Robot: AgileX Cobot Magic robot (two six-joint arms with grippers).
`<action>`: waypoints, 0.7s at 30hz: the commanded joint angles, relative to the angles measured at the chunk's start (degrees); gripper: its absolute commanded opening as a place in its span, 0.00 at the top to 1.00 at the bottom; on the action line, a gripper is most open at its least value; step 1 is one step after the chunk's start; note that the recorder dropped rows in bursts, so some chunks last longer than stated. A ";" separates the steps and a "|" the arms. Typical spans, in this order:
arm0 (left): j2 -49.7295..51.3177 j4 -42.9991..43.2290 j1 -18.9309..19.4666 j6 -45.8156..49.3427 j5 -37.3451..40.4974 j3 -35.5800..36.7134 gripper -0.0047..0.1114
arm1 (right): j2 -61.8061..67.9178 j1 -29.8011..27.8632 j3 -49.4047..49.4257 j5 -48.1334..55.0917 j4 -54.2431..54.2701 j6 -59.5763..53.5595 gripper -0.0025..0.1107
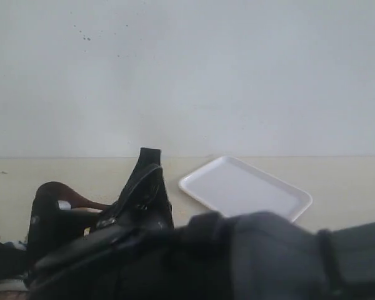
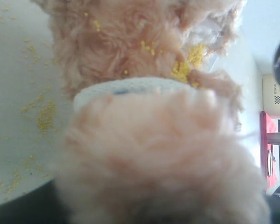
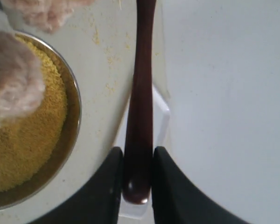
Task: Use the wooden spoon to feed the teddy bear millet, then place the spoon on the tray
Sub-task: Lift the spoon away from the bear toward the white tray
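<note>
A white tray (image 1: 262,200) lies flat and empty on the pale desk (image 1: 350,175) near the wall. A dark robot arm (image 1: 269,256) crosses the foreground and blocks most of the working area.

From the left wrist, the teddy bear (image 2: 144,158) fills the picture at very close range. Millet (image 2: 184,70) clings to its fur and more is scattered over the desk beside it. The left pincer itself cannot be made out here, so whether it is spread or pinching the toy cannot be told.

From the right wrist, the right pincer (image 3: 137,156) is pressed onto the tail end of the wooden spoon (image 3: 141,70). The spoon's long axis runs straight out from the fingers, away from the wrist. Its scoop end points past the picture's edge (so any load is unseen). Just beside the handle sits the metal bowl (image 3: 76,116), heaped with grain, and a fuzzy paw (image 3: 14,79) overhangs it. The tray shows small and well apart beyond the handle.

The likeliest trouble is the hold: with only the handle's tip gripped, the spoon could pivot or slip during the carry and land off the tray. A tilted scoop would shed more grain, and a low swing could clip the paw or the bowl rim.
</note>
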 commanded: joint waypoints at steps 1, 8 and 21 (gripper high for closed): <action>-0.16 -0.69 0.20 0.42 1.36 0.11 0.92 | -4.94 -5.14 -0.14 -6.94 5.77 0.75 0.98; -0.16 -3.72 0.20 0.42 1.49 0.11 0.92 | -10.82 -21.67 -0.14 -20.13 20.24 0.65 0.98; -0.16 -11.78 0.20 5.86 0.82 -0.26 0.92 | -9.79 -49.14 -0.42 -24.54 47.86 -13.61 0.98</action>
